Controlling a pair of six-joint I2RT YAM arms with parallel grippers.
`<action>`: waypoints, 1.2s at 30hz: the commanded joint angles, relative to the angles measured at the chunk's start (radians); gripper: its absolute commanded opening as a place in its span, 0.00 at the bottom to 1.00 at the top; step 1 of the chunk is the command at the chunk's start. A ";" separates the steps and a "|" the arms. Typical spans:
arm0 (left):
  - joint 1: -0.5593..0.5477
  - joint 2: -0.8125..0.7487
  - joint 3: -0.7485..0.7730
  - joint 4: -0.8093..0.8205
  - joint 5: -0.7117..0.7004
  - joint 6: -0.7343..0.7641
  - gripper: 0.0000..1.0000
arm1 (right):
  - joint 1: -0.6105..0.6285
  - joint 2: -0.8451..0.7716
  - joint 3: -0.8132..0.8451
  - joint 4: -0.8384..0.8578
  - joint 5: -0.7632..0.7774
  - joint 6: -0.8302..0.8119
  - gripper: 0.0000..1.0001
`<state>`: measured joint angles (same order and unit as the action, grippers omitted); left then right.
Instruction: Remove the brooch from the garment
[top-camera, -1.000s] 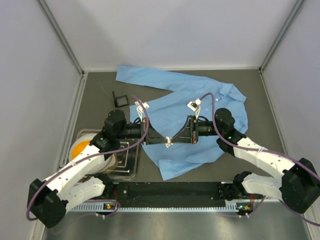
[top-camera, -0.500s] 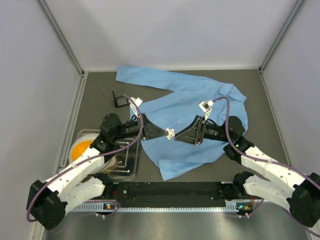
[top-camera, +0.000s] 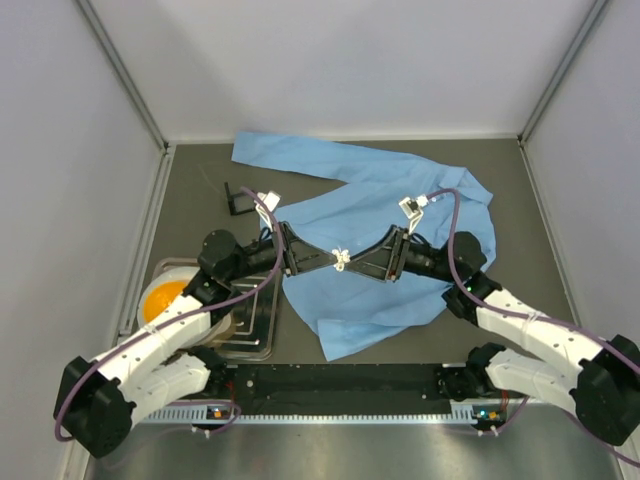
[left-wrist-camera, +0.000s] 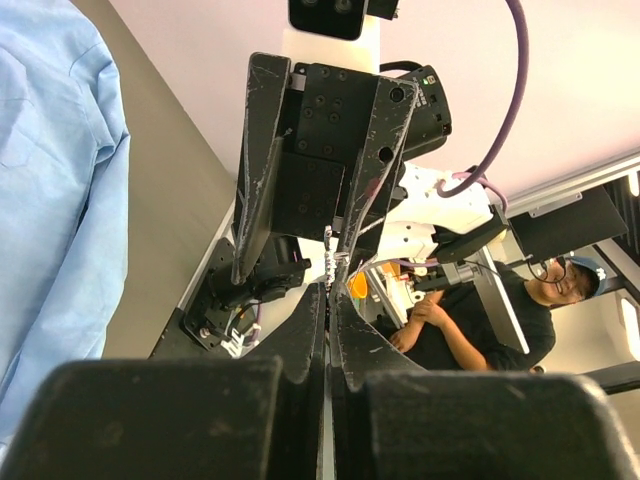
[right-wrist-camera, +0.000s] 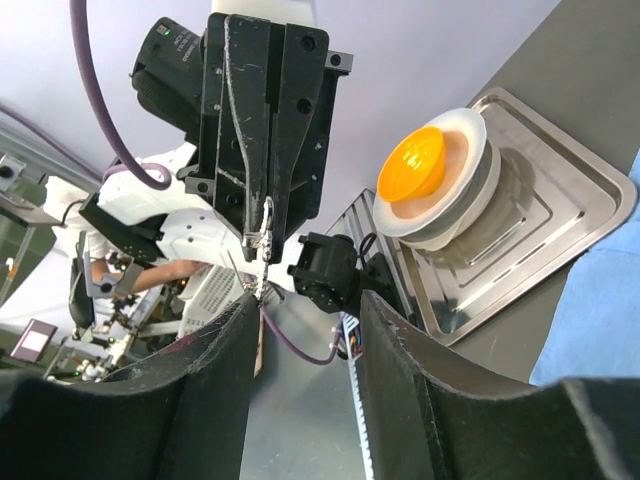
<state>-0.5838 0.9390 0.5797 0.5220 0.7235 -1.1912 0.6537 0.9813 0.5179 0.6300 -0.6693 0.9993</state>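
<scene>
The garment is a light blue shirt spread on the table; it also shows in the left wrist view and at the right wrist view's edge. The brooch is a tiny silvery ornament held in the air above the shirt. My left gripper is shut on it at its fingertips, and the brooch pokes out past the closed jaws. My right gripper faces the left one with jaws open. In its view the brooch sits by its left fingertip.
A small black square holder stands left of the shirt. A metal tray at the front left holds a white bowl with an orange bowl inside, also seen in the right wrist view. A black rail runs along the near edge.
Both grippers have swung up and slightly away from the near edge, tip to tip. The brooch has come up with them, off the shirt.
</scene>
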 joint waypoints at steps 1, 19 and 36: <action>-0.001 0.004 -0.004 0.076 -0.004 -0.008 0.00 | 0.018 0.026 0.047 0.112 0.008 0.036 0.45; -0.001 -0.002 -0.006 0.093 0.027 -0.015 0.00 | 0.046 0.069 0.048 0.174 0.039 0.065 0.41; -0.001 -0.057 0.028 -0.060 -0.045 0.077 0.00 | 0.080 0.066 0.053 0.143 0.076 0.029 0.43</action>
<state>-0.5831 0.9207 0.5686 0.5034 0.7124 -1.1786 0.7113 1.0569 0.5259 0.7532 -0.6147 1.0576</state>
